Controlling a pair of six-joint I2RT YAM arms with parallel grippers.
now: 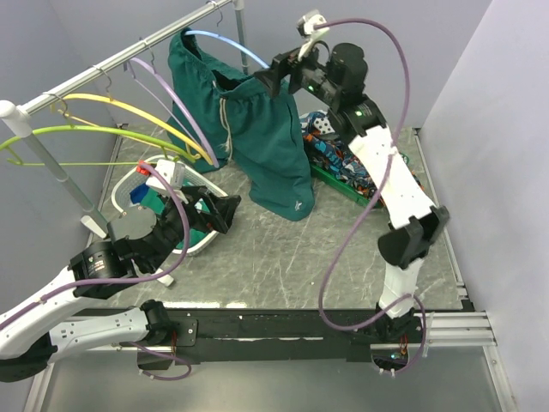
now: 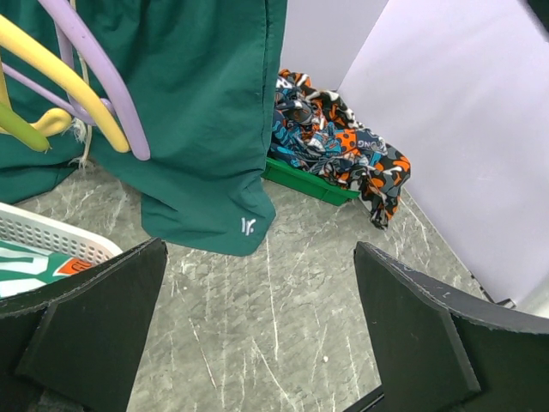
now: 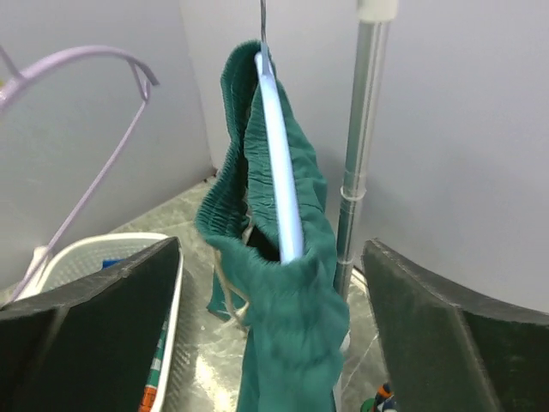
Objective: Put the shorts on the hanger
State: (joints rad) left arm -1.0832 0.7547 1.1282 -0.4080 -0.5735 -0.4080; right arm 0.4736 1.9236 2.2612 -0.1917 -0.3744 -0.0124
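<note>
The dark teal shorts [image 1: 266, 146] hang by their waistband over the light-blue hanger [image 1: 225, 41], which hooks on the rack's rail. Their legs reach down to the table. My right gripper [image 1: 276, 73] is open up at the hanger's right end. In the right wrist view the shorts [image 3: 292, 326] and the hanger [image 3: 279, 172] sit between its spread fingers, a gap on each side; the right gripper [image 3: 270, 335] holds nothing. My left gripper [image 1: 214, 212] is open high over the table, beside the basket. In the left wrist view the shorts [image 2: 197, 129] hang ahead of the empty left gripper [image 2: 257, 326].
Purple [image 1: 171, 94], yellow [image 1: 129, 107] and green [image 1: 77, 133] hangers hang on the rail [image 1: 111, 60]. A white basket [image 1: 129, 184] of clothes stands at the left. A green tray [image 1: 339, 184] with orange-blue patterned clothes [image 2: 334, 142] sits at the right. The rack's upright pole [image 3: 360, 154] is close behind the shorts.
</note>
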